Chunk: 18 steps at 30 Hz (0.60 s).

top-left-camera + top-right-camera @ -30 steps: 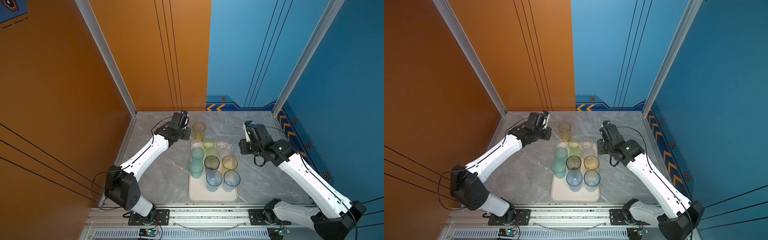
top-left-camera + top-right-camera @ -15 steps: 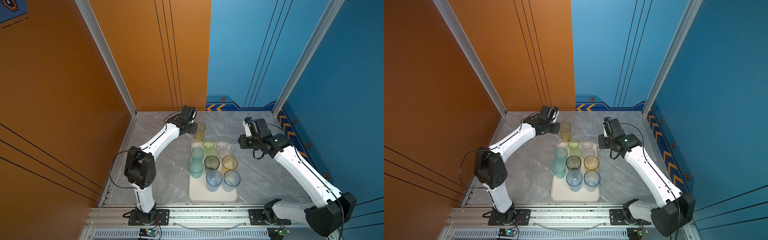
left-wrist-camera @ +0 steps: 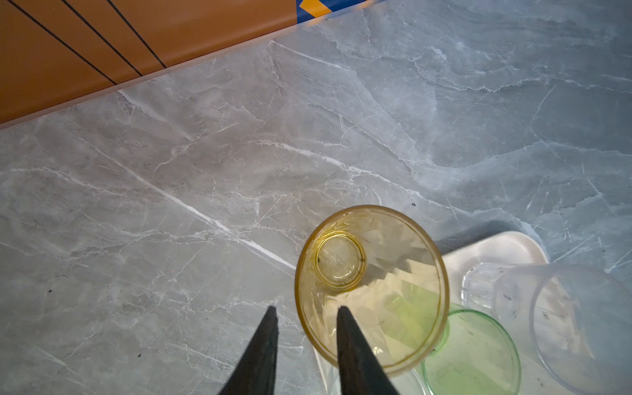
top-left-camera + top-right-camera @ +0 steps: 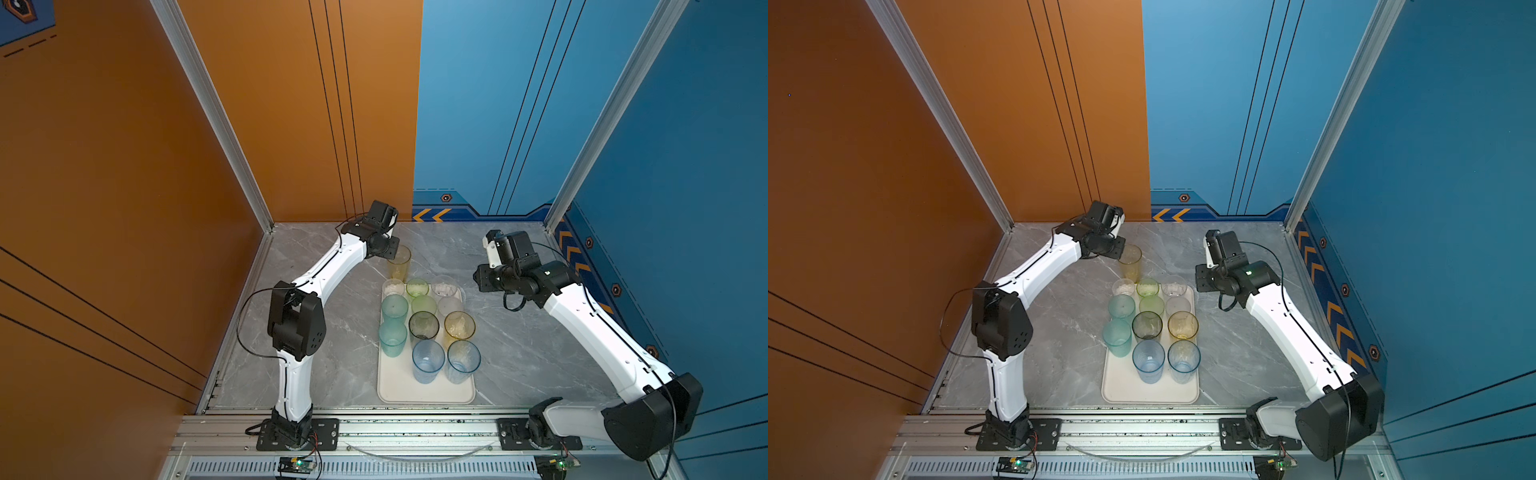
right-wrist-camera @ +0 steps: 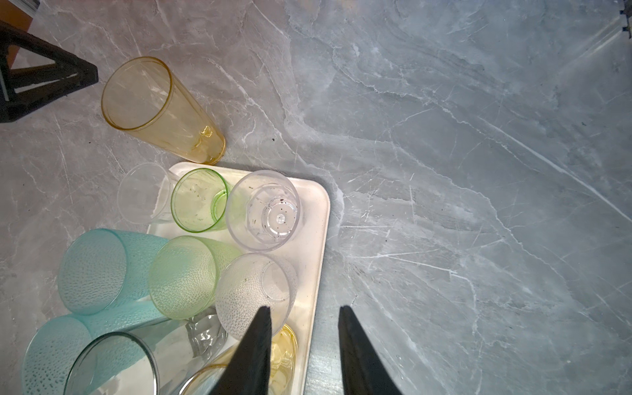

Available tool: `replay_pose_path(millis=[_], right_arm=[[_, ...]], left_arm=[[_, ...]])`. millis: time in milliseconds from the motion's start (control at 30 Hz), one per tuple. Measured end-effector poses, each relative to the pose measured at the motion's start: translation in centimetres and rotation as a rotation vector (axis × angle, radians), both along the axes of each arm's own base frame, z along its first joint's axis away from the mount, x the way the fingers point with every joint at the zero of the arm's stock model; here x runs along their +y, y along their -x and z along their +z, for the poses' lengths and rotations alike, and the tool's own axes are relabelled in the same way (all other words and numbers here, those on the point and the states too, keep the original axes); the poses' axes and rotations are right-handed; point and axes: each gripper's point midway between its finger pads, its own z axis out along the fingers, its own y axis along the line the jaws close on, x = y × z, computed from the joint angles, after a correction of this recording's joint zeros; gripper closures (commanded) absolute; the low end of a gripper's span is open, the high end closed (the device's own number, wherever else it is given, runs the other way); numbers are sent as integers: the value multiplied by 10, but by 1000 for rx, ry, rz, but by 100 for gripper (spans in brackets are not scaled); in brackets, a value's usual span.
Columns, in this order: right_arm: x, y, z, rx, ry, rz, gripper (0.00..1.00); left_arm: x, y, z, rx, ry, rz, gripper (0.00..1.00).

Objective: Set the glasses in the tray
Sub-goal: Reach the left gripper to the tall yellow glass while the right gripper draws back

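The left gripper (image 3: 306, 309) stands open at the rim of the tall yellow glass (image 3: 393, 273), upright on the marble table (image 3: 239, 136) just outside the tray (image 3: 496, 249). The right gripper (image 5: 304, 307), open and empty, hangs over the tray's edge, beside crowded translucent glasses (image 5: 263, 208).

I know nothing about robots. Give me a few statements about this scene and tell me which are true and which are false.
1. The tall yellow glass stands on the table, beyond the tray. True.
2. The right fingers hold a glass. False: they are apart and empty.
3. The glasses in the tray lie on their sides. False: they stand upright.
4. The left fingers are at the tall yellow glass's rim. True.
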Motion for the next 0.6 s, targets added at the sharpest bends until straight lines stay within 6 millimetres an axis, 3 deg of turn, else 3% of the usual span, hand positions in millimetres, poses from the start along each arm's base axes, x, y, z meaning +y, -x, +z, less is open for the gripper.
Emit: replay_pose_path(millis=[433, 600], right_arm=[[-1, -1, 0, 3, -18, 1, 68], [-2, -3, 1, -1, -20, -4, 68]], left_arm=[[-1, -6, -22, 66, -55, -20, 73], [-1, -10, -21, 70, -63, -19, 76]])
